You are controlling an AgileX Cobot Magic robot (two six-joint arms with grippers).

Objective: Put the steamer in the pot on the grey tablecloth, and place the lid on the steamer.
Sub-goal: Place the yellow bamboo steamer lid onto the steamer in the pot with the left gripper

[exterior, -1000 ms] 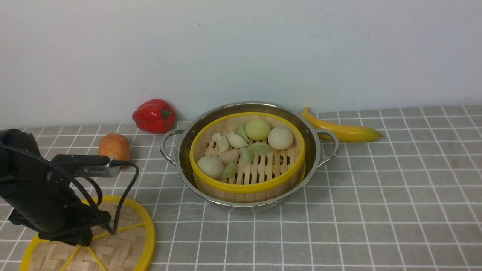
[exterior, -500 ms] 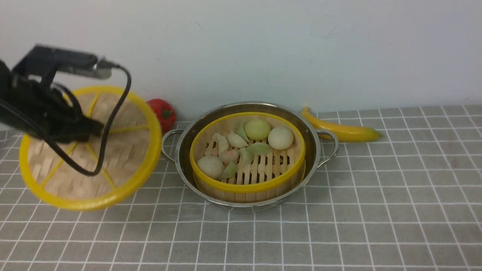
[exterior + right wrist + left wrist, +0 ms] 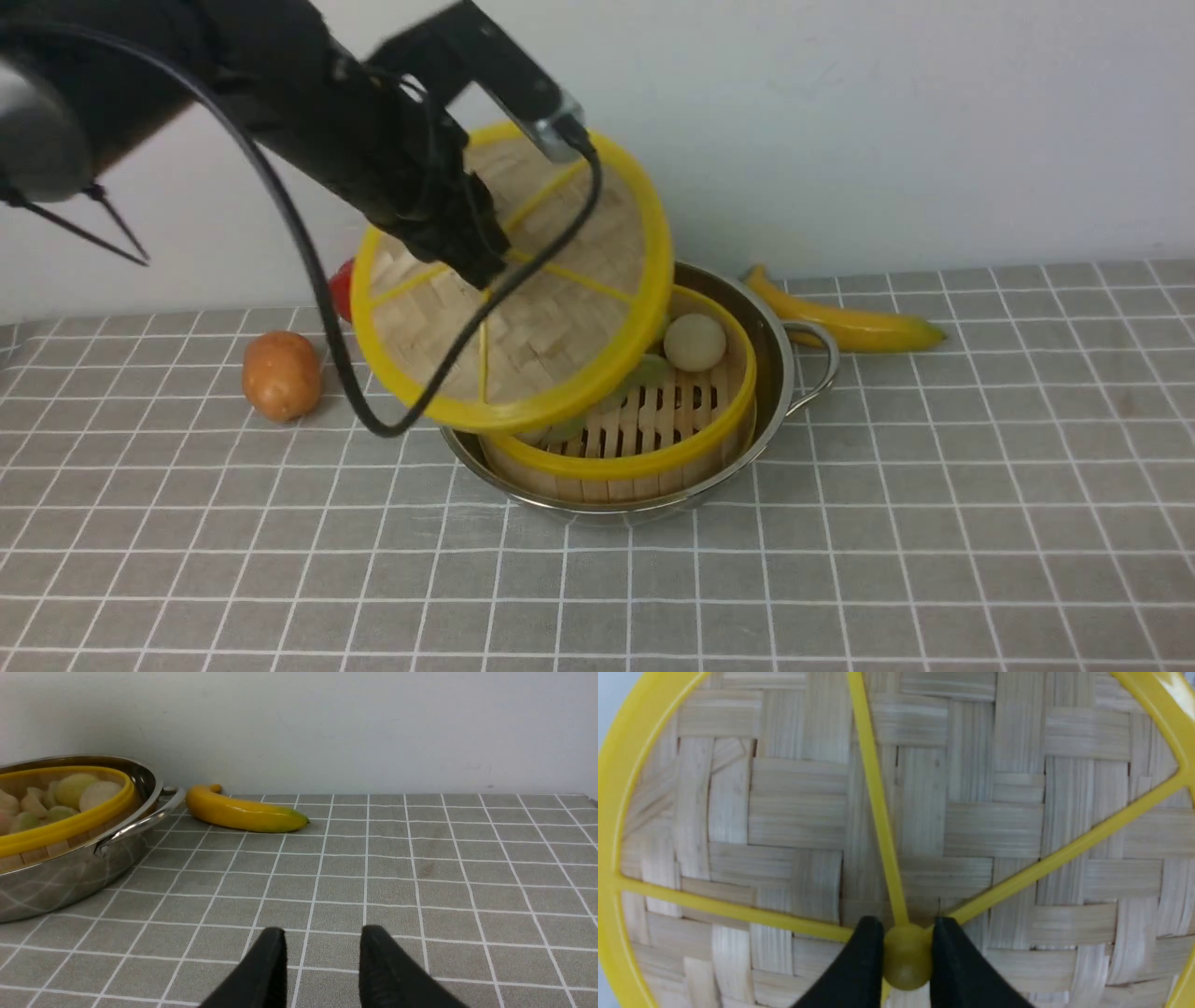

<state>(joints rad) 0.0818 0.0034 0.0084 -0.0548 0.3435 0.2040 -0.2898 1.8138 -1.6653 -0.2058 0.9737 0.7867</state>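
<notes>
Nearest, the right gripper [image 3: 320,961] hovers low over the grey tablecloth [image 3: 840,560], jaws parted and empty. Beyond it, the steamer [image 3: 653,457] sits inside the pot [image 3: 777,373]; that step is judged done. Above the steamer's left side the lid [image 3: 551,327] hangs tilted and off-centre, with the left gripper [image 3: 908,933] pinched narrowly on its hub [image 3: 906,966]. The next move calls for levelling the lid, centring it over the steamer's rim, lowering it, then releasing.

Yellow-rimmed woven lid [image 3: 560,308], yellow-rimmed slatted steamer [image 3: 653,415], shiny steel pot [image 3: 780,373] — grey white-gridded tablecloth [image 3: 934,513]
</notes>
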